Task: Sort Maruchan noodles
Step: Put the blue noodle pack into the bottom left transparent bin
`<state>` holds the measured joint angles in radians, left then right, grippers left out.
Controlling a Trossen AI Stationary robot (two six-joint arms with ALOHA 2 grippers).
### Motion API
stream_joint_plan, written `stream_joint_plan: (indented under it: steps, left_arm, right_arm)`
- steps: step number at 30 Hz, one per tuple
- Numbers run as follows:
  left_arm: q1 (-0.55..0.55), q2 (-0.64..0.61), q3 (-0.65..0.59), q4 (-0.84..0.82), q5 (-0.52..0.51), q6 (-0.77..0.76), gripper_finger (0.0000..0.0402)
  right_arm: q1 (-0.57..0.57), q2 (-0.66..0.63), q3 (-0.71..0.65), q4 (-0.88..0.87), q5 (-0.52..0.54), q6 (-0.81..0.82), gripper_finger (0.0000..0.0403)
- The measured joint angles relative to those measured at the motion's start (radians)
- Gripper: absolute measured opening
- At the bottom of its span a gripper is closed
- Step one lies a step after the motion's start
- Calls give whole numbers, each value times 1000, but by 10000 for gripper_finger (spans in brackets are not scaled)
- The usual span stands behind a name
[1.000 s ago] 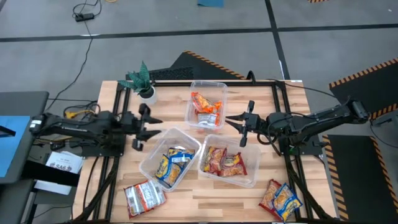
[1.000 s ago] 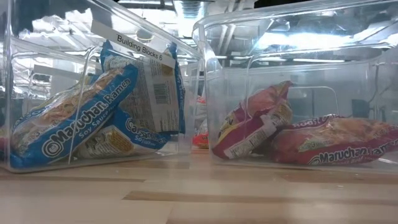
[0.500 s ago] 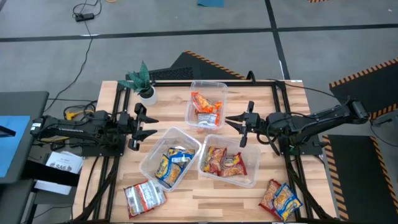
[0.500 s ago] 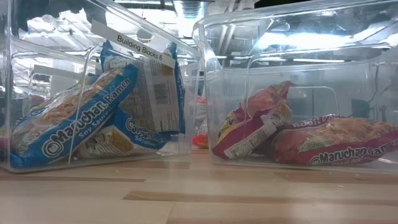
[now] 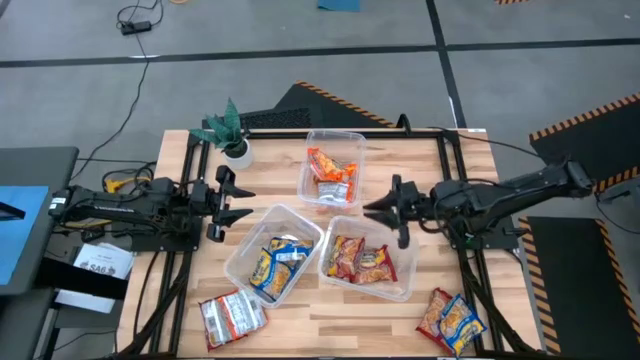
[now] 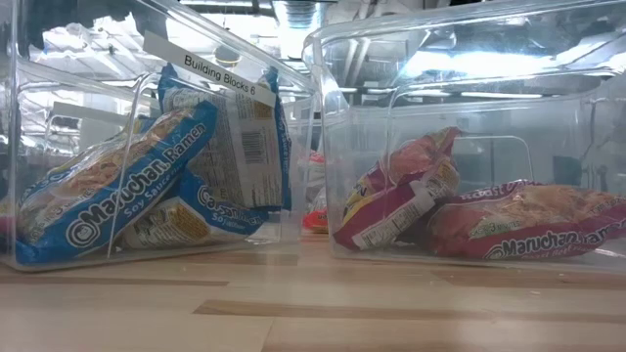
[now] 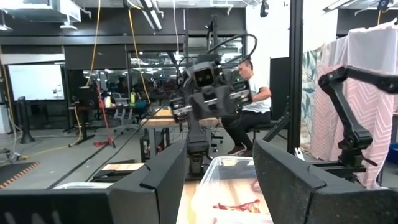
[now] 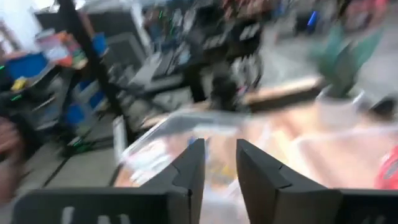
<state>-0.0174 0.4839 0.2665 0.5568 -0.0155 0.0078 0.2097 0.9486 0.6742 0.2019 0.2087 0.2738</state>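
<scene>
three clear tubs are already holding sorted noodles: orange at far centre, yellow-and-blue near left, red near right. several packets are lying loose at the tabletop's near edge, so sorting is looking mostly done. the left hand is hovering spread and empty; the right hand is hovering with fingers narrowly parted. wrappers are reading "maruchan ramen"; a tub label is reading "building blocks 6".

Orange packets; blue-yellow packets; maroon packets.

Three clear tubs, one potted plant, two arms.
</scene>
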Motion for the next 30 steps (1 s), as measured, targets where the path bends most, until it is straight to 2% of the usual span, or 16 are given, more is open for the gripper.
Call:
stream_joint_plan:
  steps: [4,7,12,16,19,23,26,30]
  left_arm:
    - [0,0,0,-2,0,0,174]
    - [0,0,0,-12,0,-1,174]
    - [0,0,0,-43,0,-19,174]
    - [0,0,0,-64,0,-55,174]
    - [0,0,0,-81,0,-92,174]
    - [0,0,0,-93,0,-144,174]
    - [0,0,0,-101,0,-171,174]
    - [0,0,0,-98,0,-179,174]
  right_arm:
    - [103,40,172,-315,-3,141,152]
    - [188,98,324,-560,-4,316,176]
    - [342,216,567,-998,-3,757,193]
    - [488,318,678,-1242,-4,1155,192]
    - [596,396,695,-1316,-36,1442,192]
    - [692,515,695,-1327,-175,1747,192]
    - [723,609,695,-1327,-300,1862,192]
    - [736,727,695,-1319,-395,1895,192]
